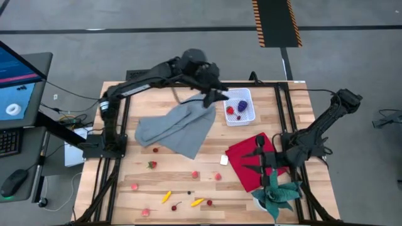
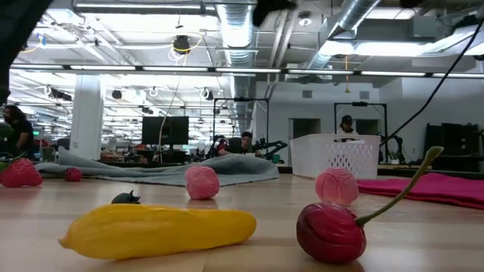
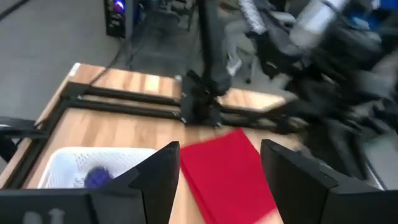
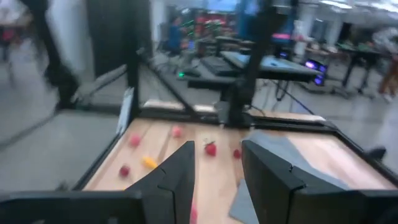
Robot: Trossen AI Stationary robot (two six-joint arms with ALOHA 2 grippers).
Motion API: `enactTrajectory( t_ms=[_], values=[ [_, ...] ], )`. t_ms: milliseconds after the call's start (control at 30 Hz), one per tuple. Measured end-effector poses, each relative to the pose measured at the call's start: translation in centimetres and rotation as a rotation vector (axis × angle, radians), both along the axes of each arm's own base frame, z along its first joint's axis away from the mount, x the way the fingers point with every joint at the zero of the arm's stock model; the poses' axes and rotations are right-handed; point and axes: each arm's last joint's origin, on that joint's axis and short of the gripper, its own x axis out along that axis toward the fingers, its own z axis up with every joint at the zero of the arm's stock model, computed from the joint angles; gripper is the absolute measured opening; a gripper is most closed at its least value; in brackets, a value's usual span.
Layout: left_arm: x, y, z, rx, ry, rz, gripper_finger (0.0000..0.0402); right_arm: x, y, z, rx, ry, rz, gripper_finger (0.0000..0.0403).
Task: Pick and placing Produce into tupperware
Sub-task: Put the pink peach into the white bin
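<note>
The white tupperware (image 1: 240, 107) stands at the table's far side, right of the middle. It holds a purple grape bunch (image 1: 242, 104) and red berries (image 1: 230, 110). My left gripper (image 1: 220, 95) hangs open in the air just left of it, with nothing between its fingers (image 3: 217, 180). Loose produce lies on the near half of the wood: pink berries (image 1: 195, 174), yellow pieces (image 1: 197, 202) and a cherry (image 2: 330, 233). My right gripper (image 1: 251, 161) stands open above the red cloth (image 1: 257, 160), and nothing is between its fingers (image 4: 217, 180).
A crumpled grey cloth (image 1: 176, 129) lies left of the tupperware. A small white cube (image 1: 223, 160) sits by the red cloth's left edge. A green leafy thing (image 1: 276, 194) lies at the near right. Black frame rails run along the table's sides.
</note>
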Motion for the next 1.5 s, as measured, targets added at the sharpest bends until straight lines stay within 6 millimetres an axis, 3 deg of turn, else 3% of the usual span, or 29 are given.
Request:
enactTrajectory(
  t_ms=[167,333,500,633,767,900,1100,1300,1500],
  values=[
    [-3.9,-3.1,3.7,0.054,-0.034,-0.066,0.0215,2.0,-2.0,0.9,0.153,0.065,0.012,0.016],
    [-7.1,-7.3,6.2,0.094,-0.062,-0.168,0.0215,3.7,-2.6,1.2,0.159,0.122,-0.021,0.0167],
    [-10.1,-11.5,6.8,0.196,-0.083,-0.242,0.0215,5.3,-3.1,2.2,0.193,0.185,-0.078,0.0161],
    [-12.5,-13.5,6.1,0.207,-0.083,-0.249,0.0215,6.5,-3.9,3.4,0.264,0.367,-0.106,0.0159],
    [-14.5,-15.2,3.9,0.186,-0.111,-0.25,0.0215,7.8,-4.8,4.3,0.325,0.569,-0.138,0.0163],
    [-16.3,-16.4,0.4,0.16,-0.175,-0.223,0.0215,9.2,-5.6,4.4,0.421,0.763,-0.17,0.0181],
    [-18.8,-18.1,-6.1,0.088,-0.307,-0.22,0.0215,11.8,-6.1,3.0,0.52,1.012,-0.177,0.0238],
    [-20.1,-19.2,-12.0,0.007,-0.433,-0.155,0.0215,14.2,-4.2,0.4,0.466,1.197,-0.097,0.0264],
    [-20.9,-20.1,-16.1,-0.081,-0.465,-0.124,0.0215,15.7,-1.6,-1.4,0.348,1.271,-0.049,0.0261]
  ],
)
